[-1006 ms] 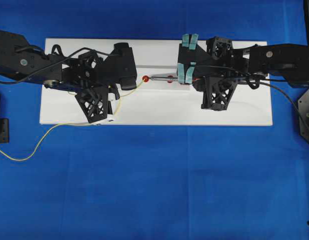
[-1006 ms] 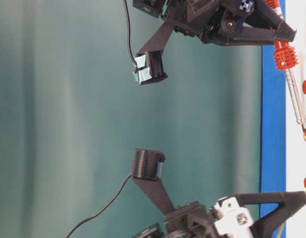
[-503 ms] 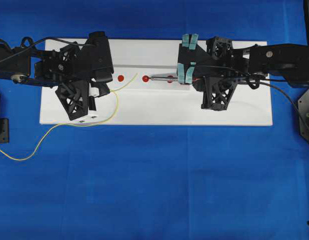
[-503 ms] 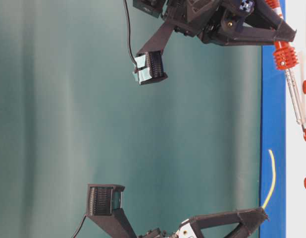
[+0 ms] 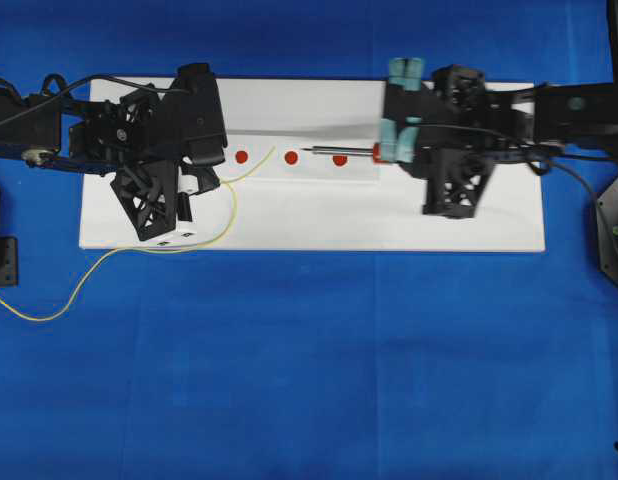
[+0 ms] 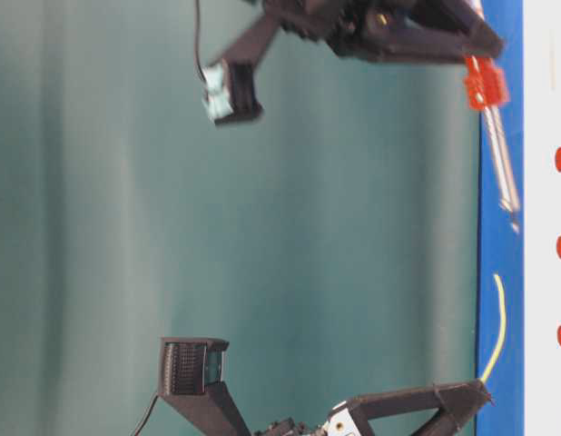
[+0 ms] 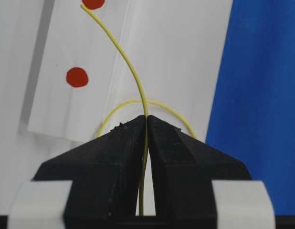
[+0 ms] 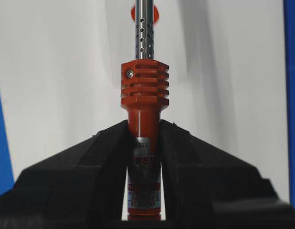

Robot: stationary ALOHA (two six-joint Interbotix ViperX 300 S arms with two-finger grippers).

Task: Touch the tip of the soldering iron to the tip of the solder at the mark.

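Both arms backed apart | left tool (image 7: 146, 125) pinches solder (image 7: 131, 71) | right tool (image 8: 144, 133) grips soldering iron (image 8: 144, 90)

Perforated shiny metal soldering iron (image 8: 143, 28) shaft

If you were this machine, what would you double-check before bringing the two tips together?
1. Left gripper shut on the solder: ok.
2. Right gripper shut on the soldering iron: ok.
3. Red marks on the white board uncovered: ok, three show.
4. Iron tip and solder tip touching: not ok, a clear gap separates them in the overhead view.
5. Iron tip on a mark: not ok, the table-level view shows it off the board.
6. Which mark is the target: cannot tell.
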